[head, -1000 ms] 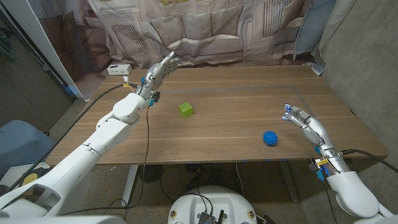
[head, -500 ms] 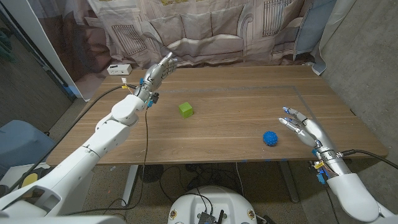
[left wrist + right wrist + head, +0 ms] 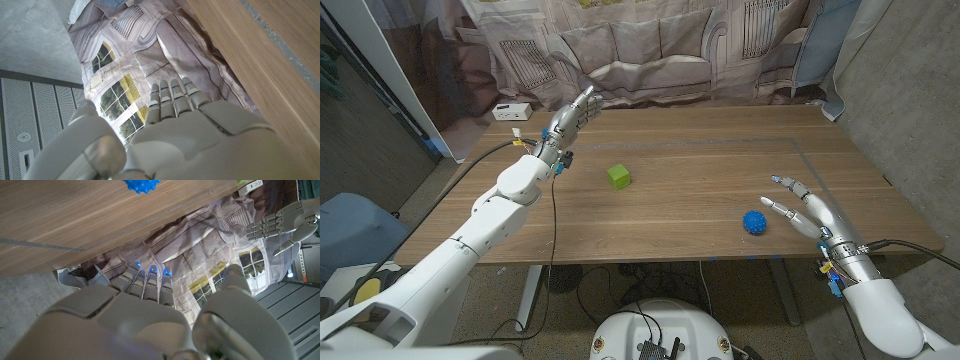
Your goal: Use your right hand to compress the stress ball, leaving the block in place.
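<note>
A blue knobbly stress ball lies on the wooden table toward its front right; it also shows in the right wrist view. My right hand hovers just right of the ball, fingers spread and pointing toward it, holding nothing. A green block sits near the table's middle left. My left hand is raised over the far left corner, fingers straight and empty; the right wrist view shows it too.
A small white box sits at the table's far left corner. A printed curtain hangs behind the table. A cable runs down from the left arm across the table's left part.
My right hand has turned, its fingers spreading wider toward the ball. Ball, block and left hand stay put.
</note>
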Available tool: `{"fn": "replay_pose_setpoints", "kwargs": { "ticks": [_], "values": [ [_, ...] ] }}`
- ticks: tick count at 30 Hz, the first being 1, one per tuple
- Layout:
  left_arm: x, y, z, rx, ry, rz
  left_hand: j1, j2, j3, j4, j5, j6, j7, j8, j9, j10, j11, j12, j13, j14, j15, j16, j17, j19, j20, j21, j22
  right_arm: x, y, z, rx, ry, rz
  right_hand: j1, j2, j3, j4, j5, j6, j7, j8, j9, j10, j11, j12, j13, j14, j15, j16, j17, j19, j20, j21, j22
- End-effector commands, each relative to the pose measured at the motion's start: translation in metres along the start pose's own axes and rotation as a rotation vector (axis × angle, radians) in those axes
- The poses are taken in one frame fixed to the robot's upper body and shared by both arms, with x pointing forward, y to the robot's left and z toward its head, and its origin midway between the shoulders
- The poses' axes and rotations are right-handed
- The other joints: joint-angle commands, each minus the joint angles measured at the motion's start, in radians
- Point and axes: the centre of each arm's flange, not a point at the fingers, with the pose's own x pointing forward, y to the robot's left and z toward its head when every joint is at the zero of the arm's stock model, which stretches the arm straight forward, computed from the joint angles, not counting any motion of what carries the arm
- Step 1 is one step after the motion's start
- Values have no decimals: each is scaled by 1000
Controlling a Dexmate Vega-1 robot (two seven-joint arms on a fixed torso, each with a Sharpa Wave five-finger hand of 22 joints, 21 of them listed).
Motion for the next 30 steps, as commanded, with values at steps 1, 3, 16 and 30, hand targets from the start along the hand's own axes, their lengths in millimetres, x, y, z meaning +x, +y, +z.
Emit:
{"fn": "replay_pose_setpoints", "kwargs": {
  "ticks": [1, 3, 16, 30],
  "values": [
    [-4, 1, -4, -13, -3, 16, 4, 5, 3, -5, -2, 10, -1, 1, 4, 3, 3, -5, 1, 7, 2, -3, 2, 2, 3, 1, 5, 2, 0, 5, -146, 18, -20, 19, 1, 8, -8, 8, -12, -1, -4, 1, -5, -2, -2, 2, 6, -2, 2, 0, 24, 2, 12, 2],
    [-4, 2, -4, -12, -2, 19, 4, 5, 3, -5, -2, 10, -1, 1, 4, 3, 1, -6, 1, 7, 2, -3, 3, 1, 4, 0, 5, 3, 1, 2, -148, 18, -26, 25, -6, 8, -9, 9, -13, -1, -3, 1, -4, -8, -1, 2, 15, 2, 6, -1, 40, 11, 18, 2],
    [-1, 2, -11, -40, -4, 29, 6, 8, 4, -8, -3, -28, -1, -15, 4, 1, 4, -9, 2, 7, 0, -3, 3, -1, 9, -1, 5, 13, 2, 22, -404, 14, 43, 31, -28, 4, -2, 12, -78, -5, -18, 2, -37, -23, -7, 2, -3, -1, 2, 0, 47, 16, 17, 3],
    [-3, -2, -10, -36, -18, 43, 8, 10, 6, -11, -3, -28, -2, -12, 4, 3, 2, -9, 2, 8, 1, -4, 2, 1, 10, -1, 5, 13, 1, 29, -486, -28, 15, 40, -29, 8, -3, 15, -83, -2, -11, 2, -37, -17, -3, 3, 5, -3, 7, 0, 59, 15, 21, 3]
  ]
}}
